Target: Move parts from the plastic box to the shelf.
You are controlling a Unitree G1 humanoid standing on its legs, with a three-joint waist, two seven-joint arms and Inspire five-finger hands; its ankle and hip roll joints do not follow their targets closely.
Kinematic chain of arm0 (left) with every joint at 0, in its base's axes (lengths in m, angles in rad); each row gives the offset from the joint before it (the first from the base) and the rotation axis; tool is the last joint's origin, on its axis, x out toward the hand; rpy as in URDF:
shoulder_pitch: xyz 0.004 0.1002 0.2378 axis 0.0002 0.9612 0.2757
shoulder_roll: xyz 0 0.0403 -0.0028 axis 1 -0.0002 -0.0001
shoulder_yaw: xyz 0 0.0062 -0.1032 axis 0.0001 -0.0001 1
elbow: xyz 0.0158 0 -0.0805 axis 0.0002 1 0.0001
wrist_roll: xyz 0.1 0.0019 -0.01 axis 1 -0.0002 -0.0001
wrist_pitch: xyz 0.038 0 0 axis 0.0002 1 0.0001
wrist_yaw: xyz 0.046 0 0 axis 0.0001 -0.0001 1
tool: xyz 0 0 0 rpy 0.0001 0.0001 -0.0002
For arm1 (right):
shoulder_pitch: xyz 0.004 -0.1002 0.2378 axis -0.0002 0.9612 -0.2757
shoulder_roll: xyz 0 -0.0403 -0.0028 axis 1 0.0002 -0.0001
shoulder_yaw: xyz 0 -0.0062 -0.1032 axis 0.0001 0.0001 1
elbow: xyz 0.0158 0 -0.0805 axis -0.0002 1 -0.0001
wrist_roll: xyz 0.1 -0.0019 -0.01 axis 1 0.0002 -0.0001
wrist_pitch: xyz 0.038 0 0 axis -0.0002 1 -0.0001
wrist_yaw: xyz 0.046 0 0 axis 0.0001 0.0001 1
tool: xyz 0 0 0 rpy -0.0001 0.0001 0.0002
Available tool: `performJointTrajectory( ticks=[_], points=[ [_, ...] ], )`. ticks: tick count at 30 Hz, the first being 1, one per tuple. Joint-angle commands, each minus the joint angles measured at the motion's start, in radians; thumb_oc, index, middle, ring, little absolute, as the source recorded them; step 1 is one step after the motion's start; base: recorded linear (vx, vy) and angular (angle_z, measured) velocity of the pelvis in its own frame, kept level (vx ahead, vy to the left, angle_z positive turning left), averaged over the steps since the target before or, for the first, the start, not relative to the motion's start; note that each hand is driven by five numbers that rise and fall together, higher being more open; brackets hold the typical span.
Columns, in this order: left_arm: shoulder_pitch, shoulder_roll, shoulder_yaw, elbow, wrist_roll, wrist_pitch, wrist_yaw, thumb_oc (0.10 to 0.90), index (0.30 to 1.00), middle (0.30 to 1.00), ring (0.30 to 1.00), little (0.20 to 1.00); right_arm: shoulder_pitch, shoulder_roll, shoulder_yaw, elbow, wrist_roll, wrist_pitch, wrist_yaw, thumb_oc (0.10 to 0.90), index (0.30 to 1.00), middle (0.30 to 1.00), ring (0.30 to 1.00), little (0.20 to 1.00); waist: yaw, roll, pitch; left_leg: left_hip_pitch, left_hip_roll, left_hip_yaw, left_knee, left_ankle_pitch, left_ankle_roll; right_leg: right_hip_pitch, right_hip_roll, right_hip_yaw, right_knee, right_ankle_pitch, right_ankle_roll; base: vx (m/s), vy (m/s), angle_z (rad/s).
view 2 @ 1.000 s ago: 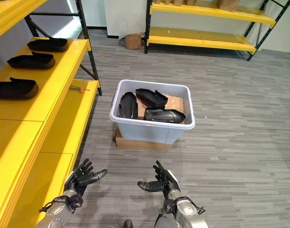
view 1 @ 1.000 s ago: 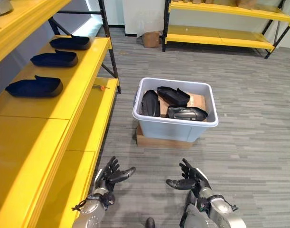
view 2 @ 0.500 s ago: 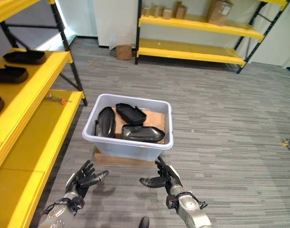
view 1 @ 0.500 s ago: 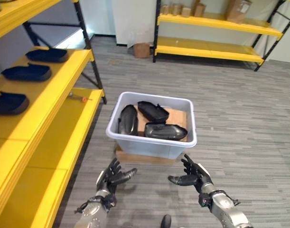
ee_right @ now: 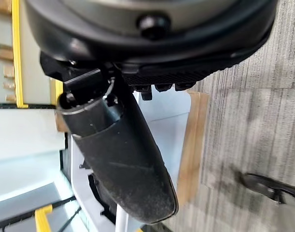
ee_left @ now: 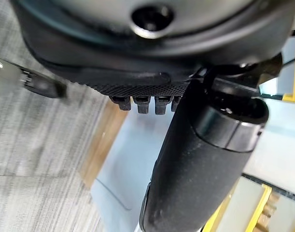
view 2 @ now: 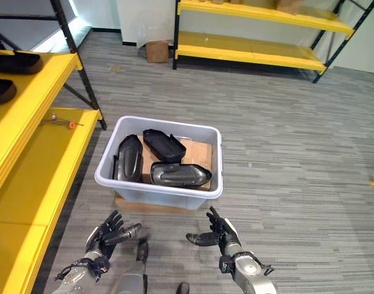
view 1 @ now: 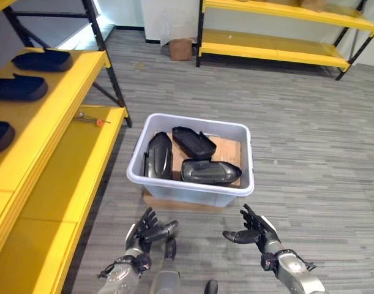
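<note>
The plastic box (view 1: 191, 184), pale grey and open-topped, stands on the grey plank floor (view 1: 309, 153) atop a flat cardboard slab (view 1: 174, 203) whose edge shows beneath its near wall. Inside lie three black parts (view 1: 199, 160): one against the left wall, one toward the far wall, one along the near wall, over a brown cardboard liner (view 1: 231, 150) visible at the far right corner. None stands clearly above the rim. The left hand (view 1: 145, 233) hovers over the floor just short of the box's near left corner, fingers spread and relaxed, holding nothing. The right hand (view 1: 255, 229) hovers near the box's near right corner, fingers likewise spread, thumb extended inward, empty. Neither hand touches the box; a strip of bare floor separates both from its near wall. The yellow shelf (view 1: 64, 153) runs along the left, its lower board's front edge close to the box's left wall, leaving a narrow lane of floor between them. Three more black parts (view 1: 18, 87) rest in a row on the upper board, toward its far end; the near stretch of that board is bare. A small orange-handled tool (view 1: 92, 120) lies on the lower board near a black upright (view 1: 110, 79). Open floor extends to the right of the box and beyond it to a second yellow shelf unit (view 1: 272, 46) at the far wall, with a small cardboard box (view 1: 180, 49) beside it.
</note>
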Motion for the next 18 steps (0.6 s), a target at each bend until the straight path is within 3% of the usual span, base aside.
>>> performJointTrajectory(
  ticks=[1,7,10,13,15,17,18],
  points=[
    [-0.030,0.060,0.003,-0.104,0.017,-0.074,-0.021,0.900,1.000,1.000,1.000,1.000,-0.024,0.009,-0.038,-0.094,-0.002,-0.074,0.023,0.900,1.000,1.000,1.000,1.000,0.022,-0.035,-0.096,0.024,-0.025,0.013,0.021,-0.075,-0.005,-0.035,-0.138,-0.021,0.063,-0.008,0.091,0.11,0.124,-0.31],
    [-0.037,0.074,0.010,-0.112,0.013,-0.073,-0.007,0.900,1.000,1.000,1.000,1.000,-0.048,0.024,-0.025,-0.095,-0.017,-0.068,0.025,0.900,1.000,1.000,1.000,1.000,0.030,-0.050,-0.104,0.032,-0.065,0.030,0.054,-0.141,0.033,-0.062,-0.187,-0.007,0.116,0.002,0.124,0.13,0.186,-0.04],
    [-0.049,0.082,0.008,-0.114,0.014,-0.074,-0.001,0.900,1.000,1.000,1.000,1.000,-0.067,0.034,-0.013,-0.089,-0.025,-0.066,0.030,0.900,1.000,1.000,1.000,1.000,0.031,-0.051,-0.098,0.052,-0.091,0.033,0.073,-0.182,0.064,-0.102,-0.221,0.002,0.210,0.037,0.145,0.13,0.191,-0.17],
    [-0.058,0.091,0.003,-0.117,0.025,-0.070,0.005,0.900,1.000,1.000,1.000,1.000,-0.062,0.044,-0.006,-0.087,-0.025,-0.063,0.038,0.900,1.000,1.000,1.000,1.000,0.014,-0.046,-0.077,0.081,-0.111,0.029,0.086,-0.206,0.094,-0.163,-0.236,0.031,0.390,0.095,0.159,0.10,0.159,-0.07],
    [-0.059,0.097,0.000,-0.118,0.032,-0.070,0.002,0.900,1.000,1.000,1.000,1.000,-0.055,0.045,-0.005,-0.089,-0.023,-0.062,0.041,0.900,1.000,1.000,1.000,1.000,-0.002,-0.032,-0.066,0.097,-0.110,0.023,0.085,-0.209,0.105,-0.210,-0.232,0.044,0.484,0.144,0.159,0.08,0.143,0.08],
    [-0.063,0.099,-0.004,-0.120,0.036,-0.069,0.000,0.900,1.000,1.000,1.000,1.000,-0.050,0.044,-0.008,-0.095,-0.026,-0.062,0.039,0.900,1.000,1.000,1.000,1.000,-0.012,-0.023,-0.054,0.110,-0.109,0.020,0.084,-0.211,0.111,-0.234,-0.226,0.051,0.544,0.150,0.155,0.10,0.118,0.08],
    [-0.062,0.097,-0.009,-0.124,0.046,-0.067,-0.004,0.900,1.000,1.000,1.000,1.000,-0.034,0.047,-0.017,-0.105,-0.037,-0.062,0.030,0.900,1.000,1.000,1.000,1.000,-0.028,-0.006,-0.051,0.136,-0.106,0.025,0.075,-0.222,0.115,-0.271,-0.242,0.041,0.582,0.157,0.148,0.10,0.079,0.13]
  ],
)
